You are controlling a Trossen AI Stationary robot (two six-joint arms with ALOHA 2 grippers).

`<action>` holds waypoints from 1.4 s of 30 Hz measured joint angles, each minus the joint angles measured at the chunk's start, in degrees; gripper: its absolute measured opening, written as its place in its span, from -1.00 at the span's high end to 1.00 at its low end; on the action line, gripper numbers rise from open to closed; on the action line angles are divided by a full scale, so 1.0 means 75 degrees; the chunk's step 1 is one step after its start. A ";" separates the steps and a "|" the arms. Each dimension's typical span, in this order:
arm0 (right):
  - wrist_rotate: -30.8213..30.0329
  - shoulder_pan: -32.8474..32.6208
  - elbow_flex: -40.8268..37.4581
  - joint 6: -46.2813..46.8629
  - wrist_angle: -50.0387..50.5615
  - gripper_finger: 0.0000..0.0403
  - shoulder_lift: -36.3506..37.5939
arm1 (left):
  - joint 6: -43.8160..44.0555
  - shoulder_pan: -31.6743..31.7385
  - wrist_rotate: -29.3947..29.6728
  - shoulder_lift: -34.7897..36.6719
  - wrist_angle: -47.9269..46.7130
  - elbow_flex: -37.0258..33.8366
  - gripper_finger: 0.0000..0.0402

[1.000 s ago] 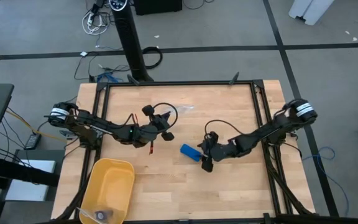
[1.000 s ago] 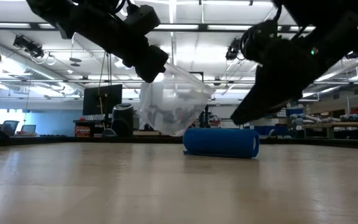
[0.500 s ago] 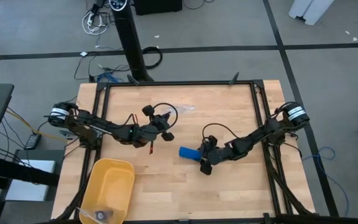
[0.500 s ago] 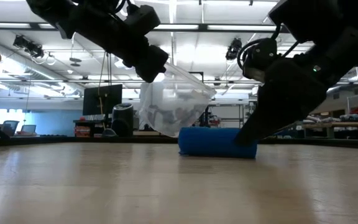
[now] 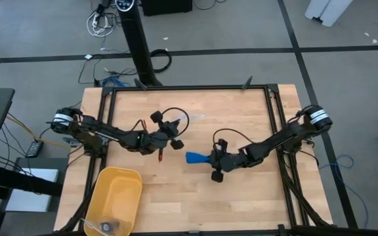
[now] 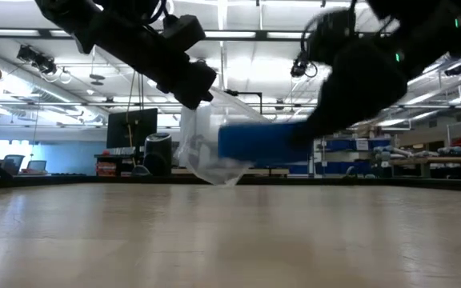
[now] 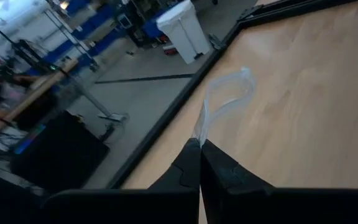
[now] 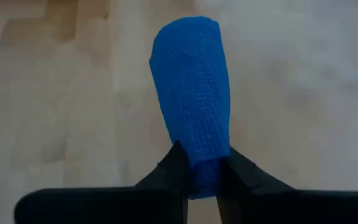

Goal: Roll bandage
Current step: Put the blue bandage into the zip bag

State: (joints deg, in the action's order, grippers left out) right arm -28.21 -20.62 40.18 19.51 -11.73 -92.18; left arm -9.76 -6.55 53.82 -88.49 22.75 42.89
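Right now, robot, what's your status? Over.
Right gripper shut on bandage, lifted off table. Left gripper shut on bag. Nothing in the way.

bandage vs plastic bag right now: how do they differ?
The bandage is an opaque bright blue compact roll; the plastic bag is clear, crinkled and limp.
The bandage sticks out level from the right gripper, pinched at one end; the bag hangs down from the left gripper, pinched at its top edge.
The bag looks bulkier than the bandage in the low view.
Shared: both are held clear of the table, each in shut fingers.
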 joint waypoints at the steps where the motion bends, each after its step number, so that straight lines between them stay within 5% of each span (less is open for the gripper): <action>1: -0.0178 -0.0002 0.0153 -0.0220 0.0389 0.75 0.0218 | 0.0174 0.0016 -0.0095 0.0000 -0.0063 0.0000 0.98; 9: -0.2871 0.0015 0.2095 -0.1794 0.4339 0.72 0.1402 | 0.1386 0.0024 -0.0415 -0.0003 -0.0195 0.0034 0.98; 17: -0.4217 0.0299 0.2873 -0.3383 0.5306 0.73 0.1428 | 0.2208 0.0006 -0.0808 0.0000 -0.0188 0.0278 0.98; 42: -0.3576 0.0555 0.2745 -0.3172 0.6629 0.73 0.1430 | 0.2584 -0.0023 -0.1018 -0.0002 0.0057 0.0787 0.98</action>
State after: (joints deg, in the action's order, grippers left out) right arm -55.03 -16.46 60.77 -4.28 37.98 -81.45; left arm 9.62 -6.72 46.19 -88.50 23.18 48.80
